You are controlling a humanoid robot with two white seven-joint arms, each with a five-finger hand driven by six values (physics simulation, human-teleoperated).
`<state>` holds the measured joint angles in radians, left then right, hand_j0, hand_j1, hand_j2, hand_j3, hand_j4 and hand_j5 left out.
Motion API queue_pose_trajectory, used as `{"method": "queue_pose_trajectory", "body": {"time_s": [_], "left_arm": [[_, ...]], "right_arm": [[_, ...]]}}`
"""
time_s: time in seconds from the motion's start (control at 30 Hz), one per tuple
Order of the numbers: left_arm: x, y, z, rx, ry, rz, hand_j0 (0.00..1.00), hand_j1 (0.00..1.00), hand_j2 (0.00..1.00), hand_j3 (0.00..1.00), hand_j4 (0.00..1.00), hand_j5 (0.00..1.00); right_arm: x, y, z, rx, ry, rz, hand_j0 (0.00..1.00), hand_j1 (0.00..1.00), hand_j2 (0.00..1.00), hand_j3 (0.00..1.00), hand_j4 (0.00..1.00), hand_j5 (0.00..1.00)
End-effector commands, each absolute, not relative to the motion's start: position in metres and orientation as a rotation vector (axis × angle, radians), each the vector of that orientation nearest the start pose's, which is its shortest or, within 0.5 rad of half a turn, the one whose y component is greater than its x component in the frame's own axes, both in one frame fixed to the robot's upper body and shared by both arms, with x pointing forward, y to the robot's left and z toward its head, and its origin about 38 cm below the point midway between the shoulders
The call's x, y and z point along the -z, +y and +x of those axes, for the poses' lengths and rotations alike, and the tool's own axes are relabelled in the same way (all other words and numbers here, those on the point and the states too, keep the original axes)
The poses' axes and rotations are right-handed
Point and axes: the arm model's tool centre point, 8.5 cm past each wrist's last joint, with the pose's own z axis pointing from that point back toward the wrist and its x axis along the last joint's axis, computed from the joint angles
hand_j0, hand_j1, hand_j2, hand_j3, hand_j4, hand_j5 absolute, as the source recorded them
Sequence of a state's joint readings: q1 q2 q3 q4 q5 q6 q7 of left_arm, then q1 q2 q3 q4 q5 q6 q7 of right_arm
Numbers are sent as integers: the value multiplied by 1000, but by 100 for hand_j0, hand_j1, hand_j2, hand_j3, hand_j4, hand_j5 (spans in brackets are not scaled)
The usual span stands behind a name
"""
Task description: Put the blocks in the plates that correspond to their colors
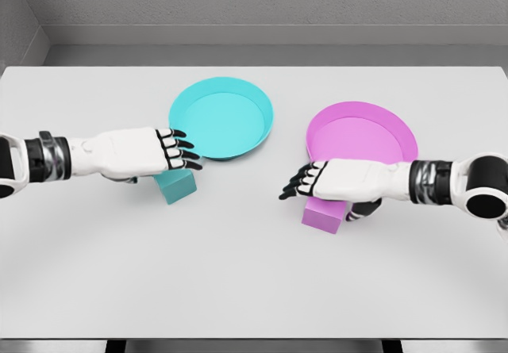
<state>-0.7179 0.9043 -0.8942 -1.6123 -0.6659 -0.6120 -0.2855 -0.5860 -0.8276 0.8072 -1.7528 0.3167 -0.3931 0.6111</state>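
Blocks: cyan block at 7 o'clock of cyan plate, magenta block at 7 o'clock of magenta plate. Left hand, right hand hover released. We judge blocks rigid, light; pinch opposite flat sides.

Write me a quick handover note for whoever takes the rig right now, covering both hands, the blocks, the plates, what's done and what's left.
Left hand: fingers extended over the cyan block; no closed grasp visible.
Right hand: fingers extended over the pink block, thumb down beside it; no closed grasp visible.
Cyan block is on the table, just in front of the cyan plate.
Pink block is on the table, just in front of the pink plate.
Done: neither block is in its plate.
Left: grasp each block and place it in the plate of its color.
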Motion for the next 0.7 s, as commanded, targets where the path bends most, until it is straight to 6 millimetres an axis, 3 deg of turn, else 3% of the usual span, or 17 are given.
{"method": "queue_pose_trajectory", "body": {"time_s": [0.0,0.37,0.43,0.67], "left_arm": [[-189,258,398,-2932,1633,-555,100,100,100,100,100,100],[-187,249,401,-2919,1623,-543,100,100,100,100,100,100],[-185,247,402,-2919,1622,-544,100,100,100,100,100,100],[-181,242,405,-2922,1607,-533,100,100,100,100,100,100]], "right_arm": [[-173,-215,370,-2208,-1314,-100,100,100,100,100,100,100],[-167,-224,378,-2154,-1252,-146,98,98,98,98,98,98],[-167,-224,378,-2155,-1251,-148,78,78,78,78,78,78],[-168,-222,377,-2165,-1256,-148,65,65,65,65,65,65]]}}
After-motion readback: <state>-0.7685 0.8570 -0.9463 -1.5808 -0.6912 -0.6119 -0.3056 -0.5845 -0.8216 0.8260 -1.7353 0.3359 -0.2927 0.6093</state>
